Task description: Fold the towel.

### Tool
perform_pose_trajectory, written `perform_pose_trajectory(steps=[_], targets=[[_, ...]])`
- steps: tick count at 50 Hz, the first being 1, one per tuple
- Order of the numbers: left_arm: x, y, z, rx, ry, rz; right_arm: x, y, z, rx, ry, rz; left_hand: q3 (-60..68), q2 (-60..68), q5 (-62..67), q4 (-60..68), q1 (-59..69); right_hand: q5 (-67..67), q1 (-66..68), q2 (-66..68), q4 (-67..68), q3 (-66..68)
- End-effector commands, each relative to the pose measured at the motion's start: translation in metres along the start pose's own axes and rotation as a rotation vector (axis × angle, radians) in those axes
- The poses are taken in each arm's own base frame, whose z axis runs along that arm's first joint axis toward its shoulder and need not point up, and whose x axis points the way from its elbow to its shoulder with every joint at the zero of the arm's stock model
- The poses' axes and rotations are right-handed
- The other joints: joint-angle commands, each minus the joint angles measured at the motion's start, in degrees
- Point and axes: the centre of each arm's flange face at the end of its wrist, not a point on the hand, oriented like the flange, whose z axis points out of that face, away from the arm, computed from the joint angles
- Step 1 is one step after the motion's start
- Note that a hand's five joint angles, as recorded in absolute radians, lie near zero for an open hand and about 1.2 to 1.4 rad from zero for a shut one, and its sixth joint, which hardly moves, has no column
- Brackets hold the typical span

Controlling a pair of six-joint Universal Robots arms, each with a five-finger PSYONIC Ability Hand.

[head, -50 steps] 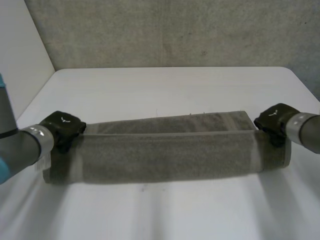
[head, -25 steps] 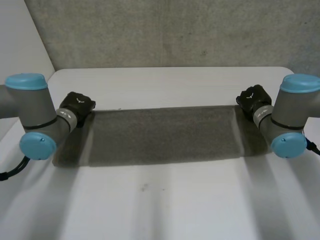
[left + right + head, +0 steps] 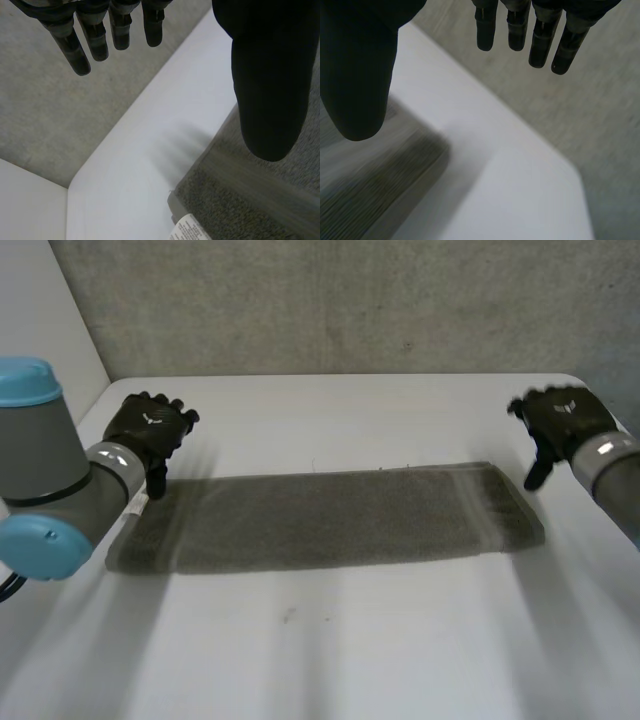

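Note:
A grey-brown towel lies folded into a long flat strip across the middle of the white table. My left hand hovers just above and behind the towel's left end, fingers straight and spread, holding nothing. My right hand hangs above and behind the towel's right end, also open and empty. In the left wrist view the fingers and thumb stand apart over the towel's corner, where a white label sticks out. In the right wrist view the thumb and fingers are spread above the towel's end.
A grey textured wall rises behind the table's far edge. A pale panel stands at the far left. Bare table lies in front of the towel and behind it.
Both hands let go of the towel and opened, then rose and moved toward the table's far edge. The towel, carried over a second ago, now lies flat as a folded strip.

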Motion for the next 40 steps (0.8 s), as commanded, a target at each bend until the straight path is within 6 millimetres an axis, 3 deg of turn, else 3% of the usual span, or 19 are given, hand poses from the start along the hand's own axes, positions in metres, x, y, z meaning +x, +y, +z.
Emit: perform_pose_trajectory(steps=[1, 8, 23, 26, 27, 28, 31, 33, 34, 35, 36, 38, 40], targets=[[0.003, -0.003, -0.021, 0.046, -0.011, -0.058, -0.002, 0.043, -0.019, -0.156, -0.076, 0.049, 0.4, 0.5, -1.6, 0.4, 0.1, 7.6, 9.2, 7.9, 7.8, 8.1], [0.013, 0.003, -0.026, 0.053, 0.000, -0.059, -0.011, 0.076, -0.011, -0.139, -0.164, 0.081, 0.4, 0.5, -1.6, 0.4, 0.1, 18.0, 19.6, 18.4, 18.2, 18.5], [0.019, 0.011, -0.030, 0.027, 0.018, -0.062, -0.011, 0.101, 0.004, -0.140, -0.171, 0.093, 0.4, 0.5, -1.6, 0.4, 0.1, 31.3, 32.9, 31.7, 31.5, 31.8], [0.020, 0.012, -0.030, 0.023, 0.020, -0.062, -0.012, 0.104, 0.006, -0.142, -0.169, 0.091, 0.4, 0.5, -1.6, 0.4, 0.1, 40.4, 42.0, 40.7, 40.6, 40.9], [0.020, 0.012, -0.030, 0.022, 0.021, -0.063, -0.010, 0.105, 0.007, -0.143, -0.155, 0.079, 0.4, 0.5, -1.6, 0.4, 0.1, 61.4, 63.0, 61.7, 61.6, 61.9], [0.020, 0.012, -0.030, 0.022, 0.021, -0.063, -0.010, 0.105, 0.007, -0.143, -0.155, 0.079, 0.4, 0.5, -1.6, 0.4, 0.1, 61.6, 63.2, 61.9, 61.8, 62.1], [0.021, 0.013, -0.031, 0.018, 0.023, -0.063, 0.006, 0.104, 0.011, -0.137, -0.072, 0.030, 0.4, 0.5, -1.6, 0.4, 0.1, 66.6, 68.2, 66.9, 66.8, 67.1], [0.022, 0.015, -0.032, 0.013, 0.027, -0.063, 0.041, 0.104, 0.014, -0.170, 0.144, -0.058, 0.4, 0.5, -1.6, 0.4, 0.1, 66.6, 68.2, 66.9, 66.8, 67.1], [0.022, 0.015, -0.032, 0.013, 0.027, -0.063, 0.041, 0.104, 0.014, -0.170, 0.145, -0.058, 0.4, 0.5, -1.6, 0.4, 0.1, 66.6, 68.2, 66.9, 66.8, 67.1], [0.021, 0.014, -0.033, 0.015, 0.024, -0.063, 0.059, 0.099, 0.014, -0.174, 0.248, -0.109, 0.4, 0.5, -1.6, 0.4, 0.1, 66.6, 68.2, 66.9, 66.8, 67.1], [0.021, 0.014, -0.033, 0.015, 0.024, -0.063, 0.059, 0.099, 0.014, -0.174, 0.249, -0.109, 0.4, 0.5, -1.6, 0.4, 0.1, 66.6, 68.2, 66.9, 66.8, 67.1], [0.018, 0.011, -0.037, 0.025, 0.014, -0.063, 0.089, 0.098, 0.010, -0.205, 0.357, -0.205, 0.4, 0.5, -1.6, 0.4, 0.1, 66.6, 68.2, 66.9, 66.8, 67.1], [0.017, 0.010, -0.038, 0.025, 0.012, -0.064, 0.099, 0.100, 0.008, -0.217, 0.368, -0.251, 0.4, 0.5, -1.6, 0.4, 0.1, 66.6, 68.2, 66.9, 66.8, 67.1]])
